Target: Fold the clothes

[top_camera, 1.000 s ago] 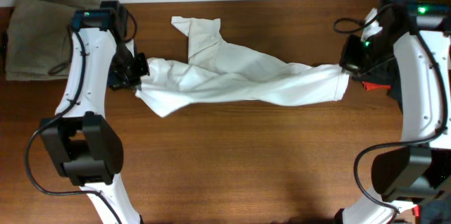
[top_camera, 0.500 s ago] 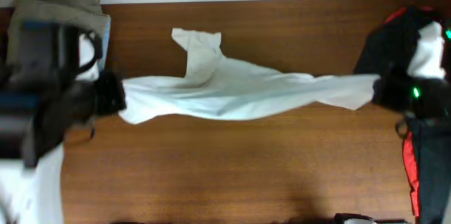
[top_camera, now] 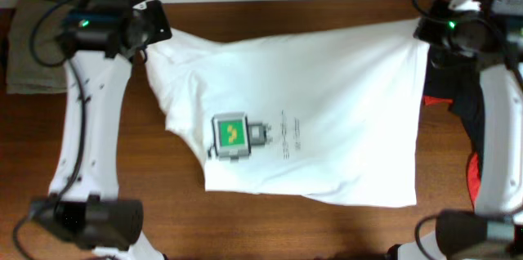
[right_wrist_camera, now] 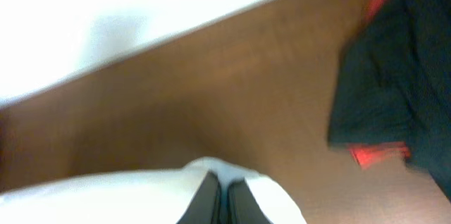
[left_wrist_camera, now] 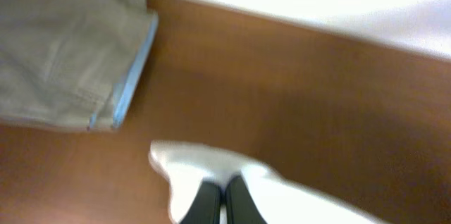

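Both pincers are pinched on cloth, and the shirt has just opened out flat.

My left pincer point(left_wrist_camera: 224, 199) and right pincer point(right_wrist_camera: 220, 192) are each pressed together on a far corner of the printed white short-sleeved T-shirt point(top_camera: 327, 105). Half a second ago it hung between them as a twisted rope. Now it hangs spread above the brown wooden table point(top_camera: 286, 231), small green print point(top_camera: 231, 133) showing, between the khaki folded garment point(top_camera: 33, 43) and the black red-trimmed garment point(top_camera: 458, 100). I judge it not yet laid out for a first fold.
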### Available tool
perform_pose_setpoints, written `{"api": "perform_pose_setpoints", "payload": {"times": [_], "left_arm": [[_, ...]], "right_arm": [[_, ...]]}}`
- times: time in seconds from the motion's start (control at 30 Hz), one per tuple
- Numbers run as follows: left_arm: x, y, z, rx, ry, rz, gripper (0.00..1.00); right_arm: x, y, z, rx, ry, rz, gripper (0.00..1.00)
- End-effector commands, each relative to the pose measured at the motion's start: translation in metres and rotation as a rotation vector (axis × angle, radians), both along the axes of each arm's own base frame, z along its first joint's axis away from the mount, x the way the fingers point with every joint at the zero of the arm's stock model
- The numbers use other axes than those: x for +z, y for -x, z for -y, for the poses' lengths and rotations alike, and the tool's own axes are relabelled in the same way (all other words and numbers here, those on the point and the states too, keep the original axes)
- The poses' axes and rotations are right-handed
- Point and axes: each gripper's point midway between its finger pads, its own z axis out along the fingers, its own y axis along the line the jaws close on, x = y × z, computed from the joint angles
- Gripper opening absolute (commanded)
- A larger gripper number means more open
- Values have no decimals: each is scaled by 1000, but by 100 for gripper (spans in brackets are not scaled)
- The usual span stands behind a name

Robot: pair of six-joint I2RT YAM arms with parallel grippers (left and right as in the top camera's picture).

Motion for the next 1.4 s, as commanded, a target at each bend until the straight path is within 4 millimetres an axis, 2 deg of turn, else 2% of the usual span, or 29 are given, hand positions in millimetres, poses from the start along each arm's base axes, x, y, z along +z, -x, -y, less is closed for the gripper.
{"api": "perform_pose_setpoints", "payload": {"times": [0.0,0.03,0.07,0.1,0.13,0.17,0.2,0.23,0.27,0.33,0.4,0.47,0.5,0.53,0.57,0.6,0.67,0.77,0.8,0.83,0.87,0.9,1.0,1.03,1.1,1.17,1.27,1.3,1.37], "left_arm": [[68,-30,-17,18,-63,243,1],[134,-17,-18,-7,-91,377,1],[174,-1,-19,-10,-99,455,1],[227,30,-25,-8,-115,566,1],[260,60,-30,-2,-128,639,1],[279,94,-34,4,-133,675,1],[281,112,-35,3,-132,670,1],[277,124,-35,-1,-128,646,1],[265,126,-30,-32,-114,598,1],[213,105,-13,-119,-65,408,1],[134,74,-1,-168,-15,136,1],[10,46,11,-190,63,-265,1],[-44,45,14,-182,92,-433,1],[-93,54,17,-149,129,-605,1],[-126,68,22,-137,165,-725,1],[-144,79,22,-116,172,-795,1],[-149,92,27,-126,171,-844,1],[-96,106,44,-182,153,-707,1],[-70,118,47,-201,146,-637,1],[-54,131,48,-214,143,-597,1],[-39,154,48,-227,141,-565,1],[-36,171,47,-229,142,-562,1],[-52,249,36,-179,163,-618,1],[-56,262,36,-183,175,-627,1],[-62,291,40,-192,224,-634,1],[-62,309,44,-198,265,-610,1],[-72,333,44,-183,300,-610,1],[-83,345,42,-150,310,-638,1],[-104,363,40,-101,323,-695,1]], "right_arm": [[51,-17,-4,-25,-47,185,4],[93,-10,-3,-22,-34,279,4],[131,4,1,-32,-23,351,4],[157,19,5,-45,-15,399,4],[182,40,11,-66,-4,442,4],[198,62,19,-82,30,463,4],[197,77,30,-131,47,439,4],[188,83,34,-146,43,398,4],[174,84,35,-145,40,339,4],[129,76,33,-130,17,175,4],[63,58,34,-116,-15,-37,4],[-21,44,33,-106,-54,-274,4],[-64,45,32,-104,-73,-378,4],[-103,55,30,-103,-90,-478,4],[-128,66,27,-96,-99,-556,4],[-143,76,24,-75,-103,-611,4],[-151,93,21,-73,-115,-684,4],[-126,115,16,-71,-108,-668,4],[-113,125,15,-73,-100,-648,4],[-101,137,13,-73,-96,-633,4],[-90,147,10,-61,-86,-612,4],[-84,155,9,-61,-83,-600,4],[-73,198,8,-86,-45,-622,4],[-73,203,7,-96,-48,-618,4],[-68,232,4,-157,-50,-575,4],[-65,258,-1,-168,-41,-524,4],[-88,294,-10,-192,-62,-542,5],[-101,305,-15,-184,-80,-573,9],[-125,318,-25,-165,-127,-648,9]]}}
